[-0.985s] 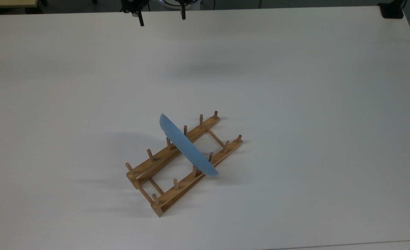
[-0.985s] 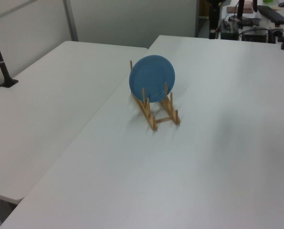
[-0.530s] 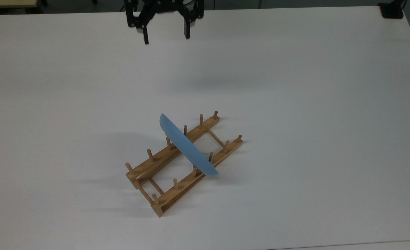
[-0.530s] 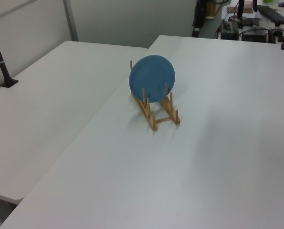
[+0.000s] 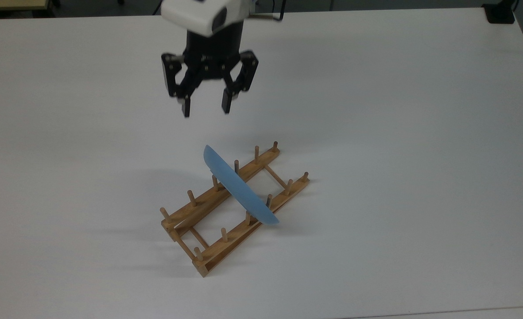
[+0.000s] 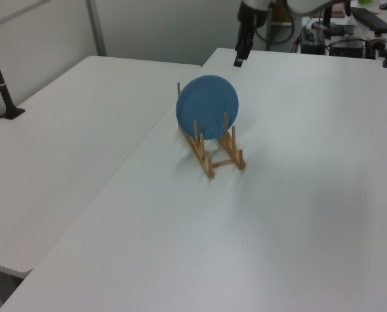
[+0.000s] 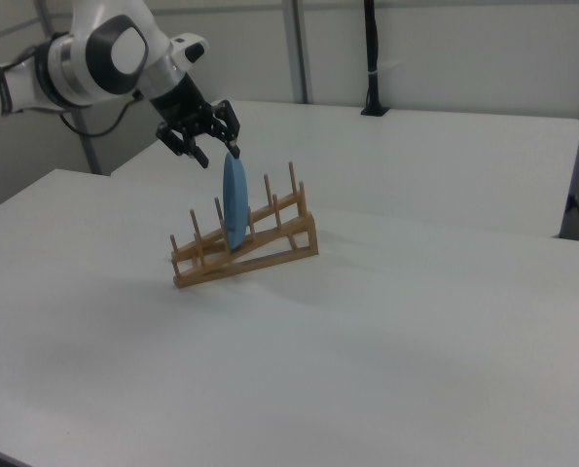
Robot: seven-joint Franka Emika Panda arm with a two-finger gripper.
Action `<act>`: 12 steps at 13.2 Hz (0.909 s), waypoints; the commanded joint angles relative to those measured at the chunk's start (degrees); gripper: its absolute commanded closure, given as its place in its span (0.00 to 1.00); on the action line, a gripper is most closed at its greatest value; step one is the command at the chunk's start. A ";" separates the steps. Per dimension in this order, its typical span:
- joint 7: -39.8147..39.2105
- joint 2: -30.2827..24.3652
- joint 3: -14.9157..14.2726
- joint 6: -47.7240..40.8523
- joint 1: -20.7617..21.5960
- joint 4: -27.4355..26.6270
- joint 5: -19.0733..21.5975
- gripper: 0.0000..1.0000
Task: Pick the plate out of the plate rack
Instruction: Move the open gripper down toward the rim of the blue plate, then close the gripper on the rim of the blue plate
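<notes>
The light-blue plate [image 5: 239, 188] stands on edge across the middle of the wooden plate rack [image 5: 234, 243], held between its pegs. My gripper [image 5: 206, 110] hangs open above the table, beyond the plate's upper end in the top view, and touches nothing. In the left view the plate [image 6: 207, 107] faces the camera in the rack [image 6: 235, 159], with the gripper [image 6: 239, 58] behind and above it. The right view has the gripper [image 7: 219, 156] just above the top edge of the plate [image 7: 234, 204], apart from it, over the rack [image 7: 270, 255].
The white table [image 5: 376, 133] spreads wide around the rack. A black clamp [image 5: 500, 13] sits at its corner on the top view's right. A black post [image 6: 1, 84] stands on the adjoining table; another black pole [image 7: 372, 58] rises at the back.
The gripper has come from the table's far edge toward the rack, lower in the top view, closing partway. Plate and rack have not moved.
</notes>
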 commanded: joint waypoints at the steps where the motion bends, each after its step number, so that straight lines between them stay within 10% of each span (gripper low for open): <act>1: 7.47 3.42 -0.56 5.01 2.78 -0.37 -9.03 0.48; 4: 8.91 3.88 -0.56 5.29 3.66 -0.28 -11.34 0.67; 12: 10.14 6.69 -0.64 7.84 4.02 -0.11 -14.33 0.67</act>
